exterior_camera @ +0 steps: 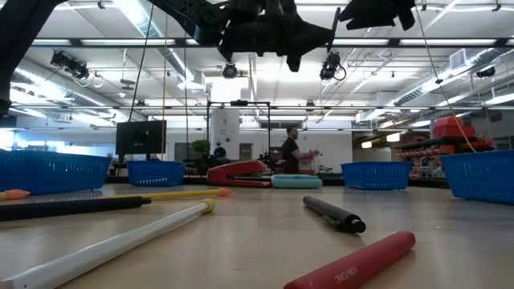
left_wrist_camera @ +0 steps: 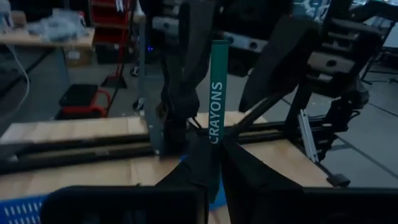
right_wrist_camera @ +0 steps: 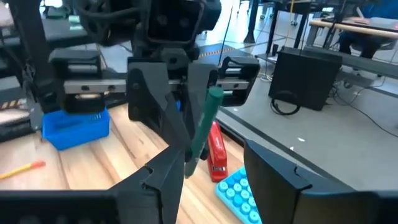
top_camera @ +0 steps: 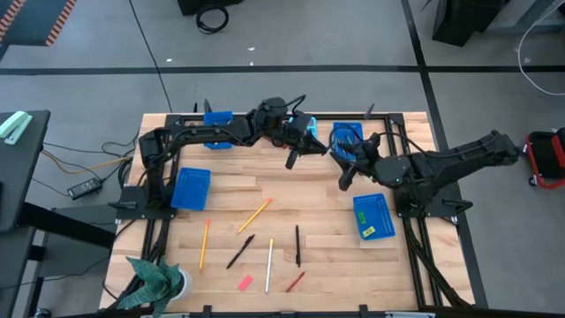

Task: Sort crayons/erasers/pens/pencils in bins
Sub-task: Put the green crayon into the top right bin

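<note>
From above, the left gripper (top_camera: pixel 296 152) hangs over the back of the table (top_camera: pixel 327 208) with its fingers clamped on a crayon (top_camera: pixel 292 157), facing the right gripper (top_camera: pixel 347 177), whose fingers stand wide and empty close by; four bins (top_camera: pixel 192 188) ring the table, and pencils (top_camera: pixel 253 215), pens (top_camera: pixel 297 245), a red crayon (top_camera: pixel 295 281) and a pink eraser (top_camera: pixel 245 283) lie toward the front. At table height, both grippers hang above the table and a pen (exterior_camera: pixel 333 214) and the red crayon (exterior_camera: pixel 351 262) lie in front. The left wrist camera shows the green stick labelled CRAYONS (left_wrist_camera: pixel 216 118) upright, pinched near its lower end. The right wrist camera shows that crayon (right_wrist_camera: pixel 203 129) tilted between the left fingers. It is probably light, stiff but brittle and waxy-slick, so a gentle grip at mid-length suits it.
</note>
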Robot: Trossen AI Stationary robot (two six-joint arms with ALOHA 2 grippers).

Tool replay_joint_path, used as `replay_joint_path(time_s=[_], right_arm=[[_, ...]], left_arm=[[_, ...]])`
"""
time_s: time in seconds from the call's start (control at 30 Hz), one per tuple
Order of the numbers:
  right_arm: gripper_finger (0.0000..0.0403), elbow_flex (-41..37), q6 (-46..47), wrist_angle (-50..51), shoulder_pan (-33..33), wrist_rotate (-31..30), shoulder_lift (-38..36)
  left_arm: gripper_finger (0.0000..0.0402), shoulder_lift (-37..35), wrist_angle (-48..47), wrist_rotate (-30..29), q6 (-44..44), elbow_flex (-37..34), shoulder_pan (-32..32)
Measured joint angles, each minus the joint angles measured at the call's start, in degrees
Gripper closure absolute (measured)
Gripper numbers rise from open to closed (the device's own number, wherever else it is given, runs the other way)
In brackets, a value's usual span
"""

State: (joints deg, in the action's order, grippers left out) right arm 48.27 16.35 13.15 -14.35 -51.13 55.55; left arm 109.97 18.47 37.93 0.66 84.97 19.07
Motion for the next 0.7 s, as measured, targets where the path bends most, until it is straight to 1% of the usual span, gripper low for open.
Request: replay_joint_path(time_s=[0.1, 0.33, 0.53, 0.63, 0.7], right_arm=[[0.0231, 0.0, -1.0, -1.8, 0.9, 0.7, 0.0], [0.0231, 0.0, -1.4, -5.5, 2.8, 4.8, 0.0], [0.0231, 0.0, -1.4, -6.4, 4.4, 5.1, 0.0], [0.0233, 0.0, -1.4, -6.7, 5.0, 5.4, 0.0], [0.0241, 0.0, -1.4, -7.1, 5.4, 5.6, 0.0]], left_arm=[[0.0370, 0.0, 1.1, 0.0, -1.6, 0.0, -0.1], [0.0359, 0.0, 1.0, 0.0, -5.5, 0.0, -0.2], [0.0369, 0.0, 1.0, -0.3, -7.4, 0.0, -0.3], [0.0366, 0.0, 1.0, -0.3, -7.4, 0.0, -0.2], [0.0361, 0.0, 1.0, -0.3, -7.4, 0.0, -0.1]])
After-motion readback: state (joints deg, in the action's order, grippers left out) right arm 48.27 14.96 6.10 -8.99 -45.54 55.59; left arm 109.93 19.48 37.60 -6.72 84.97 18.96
